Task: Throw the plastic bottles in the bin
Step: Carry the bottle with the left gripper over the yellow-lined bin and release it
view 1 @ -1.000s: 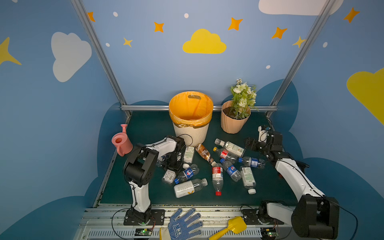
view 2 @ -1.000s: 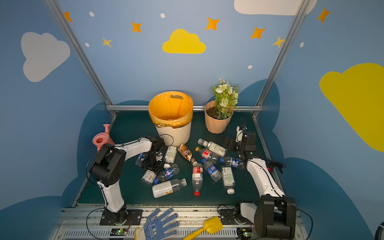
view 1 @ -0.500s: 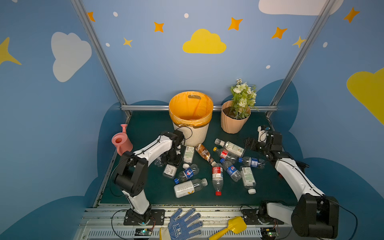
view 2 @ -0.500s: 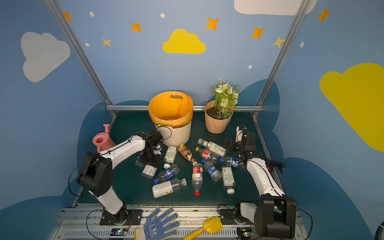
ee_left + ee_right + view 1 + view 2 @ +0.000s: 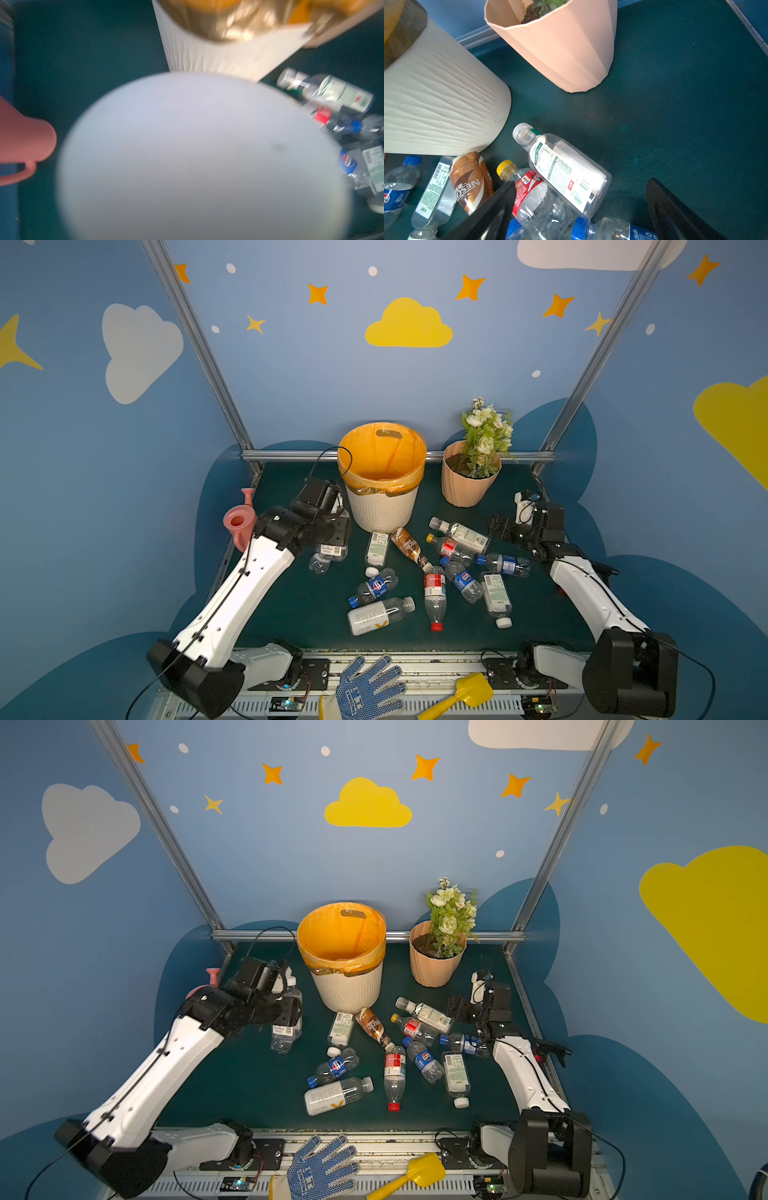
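Raised from the counter since a second ago, a white-labelled bottle hangs just beside the bin, clamped in the left fingers. Other bottles lie scattered on the counter, and the right fingers are spread wide above them.

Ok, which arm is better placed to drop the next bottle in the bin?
Left. The left claw is shut on a bottle, close beside the bin. The right claw is open and empty, above the loose bottles lying near the flowerpot.
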`<state>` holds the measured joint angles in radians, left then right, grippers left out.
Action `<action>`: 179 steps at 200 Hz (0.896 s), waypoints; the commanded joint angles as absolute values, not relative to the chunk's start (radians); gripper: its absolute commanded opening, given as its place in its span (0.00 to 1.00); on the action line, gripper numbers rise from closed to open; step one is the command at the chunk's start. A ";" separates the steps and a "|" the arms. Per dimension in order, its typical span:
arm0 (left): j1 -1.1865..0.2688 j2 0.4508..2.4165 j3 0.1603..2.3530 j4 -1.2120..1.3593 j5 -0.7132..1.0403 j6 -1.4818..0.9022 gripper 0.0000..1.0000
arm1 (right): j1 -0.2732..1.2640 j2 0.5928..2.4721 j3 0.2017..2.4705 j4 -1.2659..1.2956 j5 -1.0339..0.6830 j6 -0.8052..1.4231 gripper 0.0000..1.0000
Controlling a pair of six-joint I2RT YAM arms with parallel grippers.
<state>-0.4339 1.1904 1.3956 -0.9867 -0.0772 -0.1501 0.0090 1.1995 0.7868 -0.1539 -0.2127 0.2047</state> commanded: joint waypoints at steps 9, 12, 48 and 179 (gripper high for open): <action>-0.432 1.090 1.477 -0.725 -0.201 -0.070 0.46 | 0.005 1.169 0.819 -0.156 -0.226 0.210 0.96; -0.437 1.089 1.487 -0.704 -0.207 -0.056 0.46 | 0.006 1.169 0.819 -0.156 -0.227 0.210 0.96; -0.489 1.112 1.557 -0.382 -0.257 0.093 0.46 | 0.006 1.153 0.824 -0.171 -0.232 0.212 0.96; -0.449 1.702 2.191 -0.706 -0.043 0.061 1.00 | 0.003 0.998 0.802 -0.259 -0.143 0.162 0.96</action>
